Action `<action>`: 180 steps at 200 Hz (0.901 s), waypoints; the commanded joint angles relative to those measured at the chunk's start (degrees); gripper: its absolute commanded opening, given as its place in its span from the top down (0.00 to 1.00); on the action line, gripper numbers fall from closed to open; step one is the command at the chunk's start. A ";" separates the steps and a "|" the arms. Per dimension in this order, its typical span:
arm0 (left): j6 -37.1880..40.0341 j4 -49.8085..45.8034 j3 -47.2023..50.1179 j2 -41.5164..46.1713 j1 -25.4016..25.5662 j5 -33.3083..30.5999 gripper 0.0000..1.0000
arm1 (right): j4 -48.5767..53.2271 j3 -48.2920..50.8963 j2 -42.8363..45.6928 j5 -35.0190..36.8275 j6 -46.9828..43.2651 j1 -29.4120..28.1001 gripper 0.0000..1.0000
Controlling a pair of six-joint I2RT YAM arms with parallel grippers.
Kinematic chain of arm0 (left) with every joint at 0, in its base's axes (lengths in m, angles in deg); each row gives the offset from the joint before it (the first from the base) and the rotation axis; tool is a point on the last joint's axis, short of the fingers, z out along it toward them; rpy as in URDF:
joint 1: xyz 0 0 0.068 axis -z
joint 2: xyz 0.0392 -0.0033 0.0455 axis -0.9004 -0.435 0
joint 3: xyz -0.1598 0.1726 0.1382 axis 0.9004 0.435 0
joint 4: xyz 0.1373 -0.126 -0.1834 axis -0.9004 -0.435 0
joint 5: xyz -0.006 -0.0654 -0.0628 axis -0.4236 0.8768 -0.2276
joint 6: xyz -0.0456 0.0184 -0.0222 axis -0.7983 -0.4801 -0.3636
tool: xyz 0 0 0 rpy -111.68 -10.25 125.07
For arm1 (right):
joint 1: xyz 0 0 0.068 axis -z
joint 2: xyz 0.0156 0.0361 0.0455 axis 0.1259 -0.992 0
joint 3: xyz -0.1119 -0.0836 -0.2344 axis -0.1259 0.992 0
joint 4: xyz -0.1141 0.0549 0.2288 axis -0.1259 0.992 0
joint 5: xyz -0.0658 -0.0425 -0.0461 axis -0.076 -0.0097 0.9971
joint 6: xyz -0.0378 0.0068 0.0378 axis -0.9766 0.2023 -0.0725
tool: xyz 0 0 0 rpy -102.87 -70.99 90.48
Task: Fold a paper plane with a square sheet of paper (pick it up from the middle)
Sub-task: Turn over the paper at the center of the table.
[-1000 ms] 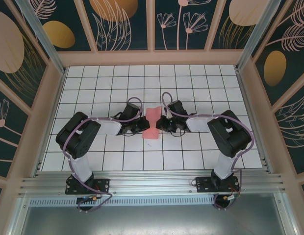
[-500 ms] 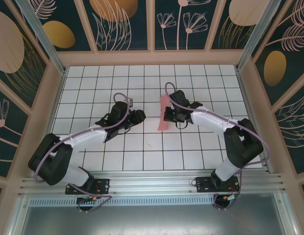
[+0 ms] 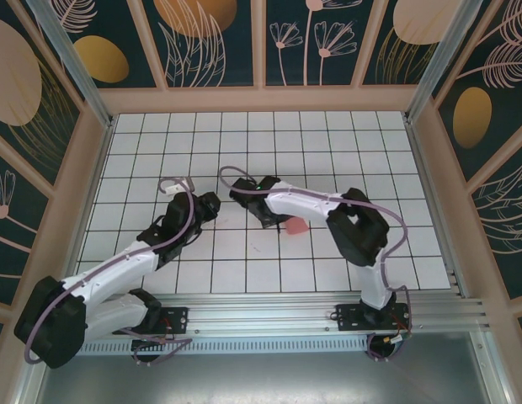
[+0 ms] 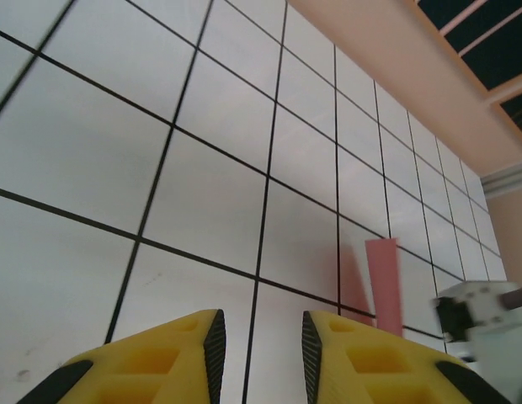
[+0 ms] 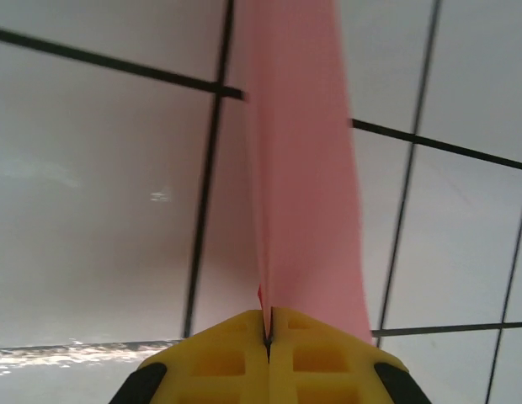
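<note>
L gripper [image 4: 259, 330] is raised well above the white grid table [image 4: 202, 202] w/ its yellow fingers spread and nothing betw. them. The paper [image 4: 383, 282] lies ahead and to its right, well apart. R gripper [image 5: 268, 316] is the nearer one: its fingers are pressed together on the paper's near end, and the long axis runs straight away from them. The paper is thin, matte, salmon-pink, folded to a narrow layered strip w/ a sharp crease.

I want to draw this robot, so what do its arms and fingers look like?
The left arm and right arm are white tubes with chunky black joints. A purple cable loops along each. The fingers are bright yellow blocks with black inner edges.
</note>
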 commanded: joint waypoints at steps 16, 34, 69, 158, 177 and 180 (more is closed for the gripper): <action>-1.45 -5.40 3.70 8.41 -0.87 -9.51 0.69 | 2.19 -7.83 -6.93 -4.32 2.90 -3.26 0.87; -1.41 -6.33 5.18 12.15 -0.97 -10.94 0.69 | -2.53 -7.13 -6.88 -9.28 2.95 -3.21 0.79; 0.18 -6.17 5.86 14.62 -0.97 -9.81 0.68 | -16.25 2.05 0.15 -22.19 2.49 -1.04 0.67; 4.66 10.98 -1.20 -8.20 -0.14 22.93 0.66 | -38.57 31.60 39.64 -16.55 0.45 8.33 0.52; 5.35 10.65 -6.42 -16.21 1.97 26.62 0.67 | -44.96 40.20 49.46 -16.74 0.38 13.67 0.32; 5.57 10.43 -7.25 -17.36 2.18 26.97 0.67 | -45.89 41.45 50.64 -17.43 0.67 15.04 0.26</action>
